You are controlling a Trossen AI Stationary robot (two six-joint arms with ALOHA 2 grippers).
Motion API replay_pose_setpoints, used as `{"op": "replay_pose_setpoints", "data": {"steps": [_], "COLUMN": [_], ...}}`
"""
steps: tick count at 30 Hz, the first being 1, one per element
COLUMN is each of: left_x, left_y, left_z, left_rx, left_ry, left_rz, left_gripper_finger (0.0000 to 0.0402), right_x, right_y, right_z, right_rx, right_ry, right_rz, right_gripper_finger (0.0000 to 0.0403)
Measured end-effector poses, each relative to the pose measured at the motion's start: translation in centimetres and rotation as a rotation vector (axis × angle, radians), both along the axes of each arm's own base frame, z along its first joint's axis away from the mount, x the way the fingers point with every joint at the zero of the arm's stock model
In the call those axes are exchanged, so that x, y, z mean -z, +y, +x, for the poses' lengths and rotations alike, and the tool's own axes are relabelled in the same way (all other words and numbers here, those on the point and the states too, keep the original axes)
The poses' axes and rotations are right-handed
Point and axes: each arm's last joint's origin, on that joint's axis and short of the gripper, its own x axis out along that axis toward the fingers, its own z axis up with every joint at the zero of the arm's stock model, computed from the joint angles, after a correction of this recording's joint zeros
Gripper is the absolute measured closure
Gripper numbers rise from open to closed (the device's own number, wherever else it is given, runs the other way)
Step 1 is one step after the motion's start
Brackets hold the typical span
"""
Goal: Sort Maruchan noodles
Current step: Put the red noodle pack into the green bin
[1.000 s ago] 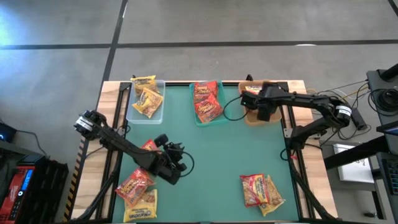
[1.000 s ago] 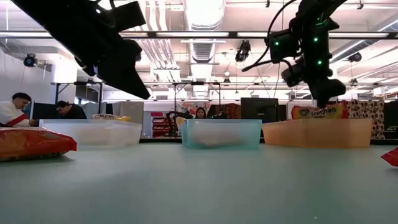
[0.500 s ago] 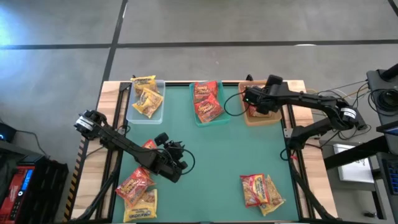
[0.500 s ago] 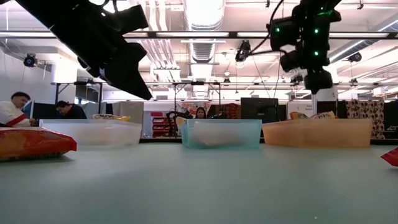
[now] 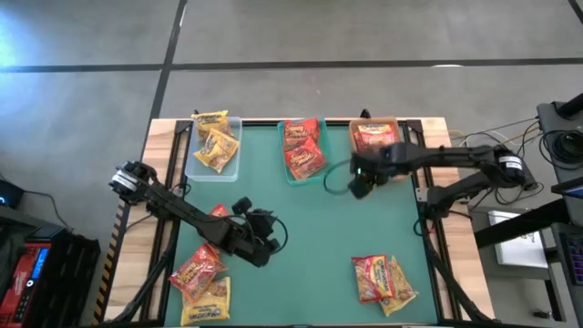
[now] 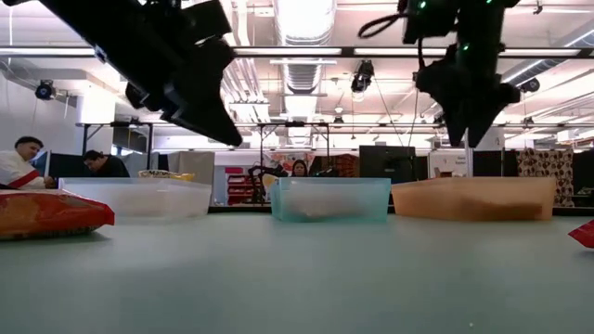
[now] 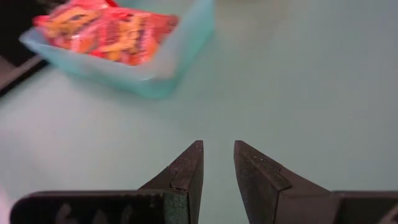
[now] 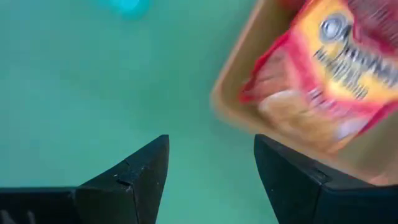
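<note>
Maruchan noodle packets lie in three trays at the far edge: yellow ones in the clear tray [image 5: 214, 146], red ones in the teal tray [image 5: 303, 150], and two orange-red packets [image 5: 373, 137] flat in the tan tray [image 5: 398, 169]. Loose packets lie in a near-left pile [image 5: 199, 273] and a near-right pile [image 5: 383, 278]. My left gripper [image 5: 269, 239] hovers over the mat right of the near-left pile, narrowly open and empty [image 7: 217, 146]. My right gripper [image 5: 360, 182] hangs open and empty [image 8: 211, 140] above the mat, just off the tan tray's near-left corner.
One more red packet [image 5: 219, 212] lies partly under my left arm. The green mat [image 5: 328, 237] between the two piles and the trays is bare. People sit in the room beyond the table's far left [image 6: 23, 162].
My right gripper has moved from over the tan tray toward the table's left and near side, rolling about its own axis. One orange-red packet, which stood above the tray's rim, has fallen flat inside the tray.
</note>
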Motion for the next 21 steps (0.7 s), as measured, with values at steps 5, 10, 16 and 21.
{"op": "replay_pose_setpoints", "data": {"steps": [5, 10, 16, 21], "left_x": [0.7, 1.7, 1.8, 1.3], "left_y": [-1.7, -3.2, -4.7, -4.7], "left_z": [1.0, 1.5, 0.4, -2.4], "left_rx": [0.099, 0.152, 0.210, 0.194], "left_ry": [-0.050, -0.086, -0.052, 0.104], "left_rz": [-0.047, -0.061, -0.070, -0.109], "left_gripper_finger": [0.0328, 0.0328, 0.0328, 0.0328], "right_x": [0.3, 0.3, 0.4, 1.2], "right_y": [4.7, 9.5, 14.4, 16.5], "right_z": [0.3, -0.1, 1.7, 4.7], "right_rx": [0.024, 0.071, -0.024, -0.157], "right_ry": [-0.028, -0.075, -0.341, -0.534], "right_rz": [0.040, 0.092, 0.123, 0.103], "right_gripper_finger": [0.0179, 0.0179, 0.0179, 0.0179]}}
